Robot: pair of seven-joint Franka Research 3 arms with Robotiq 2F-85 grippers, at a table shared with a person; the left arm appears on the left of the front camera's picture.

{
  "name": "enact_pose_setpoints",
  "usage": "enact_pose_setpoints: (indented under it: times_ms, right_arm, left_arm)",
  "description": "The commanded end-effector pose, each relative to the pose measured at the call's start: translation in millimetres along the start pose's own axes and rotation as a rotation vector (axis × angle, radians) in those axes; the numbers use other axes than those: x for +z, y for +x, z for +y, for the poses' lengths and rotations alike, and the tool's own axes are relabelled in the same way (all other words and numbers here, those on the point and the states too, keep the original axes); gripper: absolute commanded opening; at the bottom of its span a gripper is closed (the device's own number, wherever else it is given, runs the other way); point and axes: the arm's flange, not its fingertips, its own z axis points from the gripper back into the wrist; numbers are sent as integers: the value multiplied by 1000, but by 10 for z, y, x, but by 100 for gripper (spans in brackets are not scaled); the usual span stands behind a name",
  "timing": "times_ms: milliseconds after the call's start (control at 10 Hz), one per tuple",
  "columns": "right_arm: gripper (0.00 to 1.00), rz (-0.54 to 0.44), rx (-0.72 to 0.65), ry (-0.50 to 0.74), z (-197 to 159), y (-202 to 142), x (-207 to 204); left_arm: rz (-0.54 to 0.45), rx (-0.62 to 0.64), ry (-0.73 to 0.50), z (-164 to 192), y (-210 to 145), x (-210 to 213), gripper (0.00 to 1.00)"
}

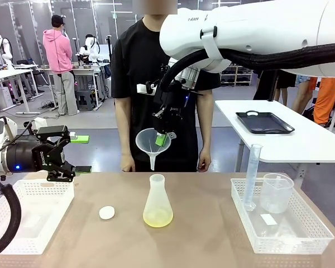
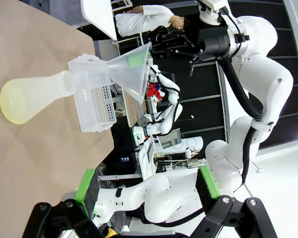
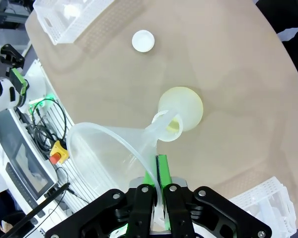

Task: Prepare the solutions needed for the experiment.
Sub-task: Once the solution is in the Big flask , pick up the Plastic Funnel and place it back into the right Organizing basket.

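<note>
right gripper (image 3: 156, 171) is clamped on the funnel (image 3: 104, 144) rim, just above the flask (image 1: 158, 204) with yellowish liquid (image 1: 158, 219). left gripper (image 1: 71, 155) sits wide open.

So the solutions (image 1: 157, 219) are really just a shallow pool of clear, pale yellow-green liquid sitting in the wide bottom of a frosted, see-through conical flask (image 1: 157, 192). The level is low, so only the base looks tinted. The flask stands upright with its mouth open, roughly mid-desk (image 1: 201, 240) left to right and a bit toward the near side. Seen from above, the liquid reads as a round yellowish patch.
</note>
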Motion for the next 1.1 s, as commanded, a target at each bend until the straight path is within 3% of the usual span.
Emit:
enact_pose_setpoints:
  times_ms: [0,300,1000]
  right_arm:
    - [0,-28,-43,-24,46,-218,112]
    - [0,-36,-163,-15,6,-526,415]
    - [0,-136,-412,-45,-618,-1827,773]
  left_arm:
    - [-3,-6,2,-15,6,13,100]
    - [-3,-6,2,-15,6,13,100]
    - [-3,-6,2,-15,6,13,100]
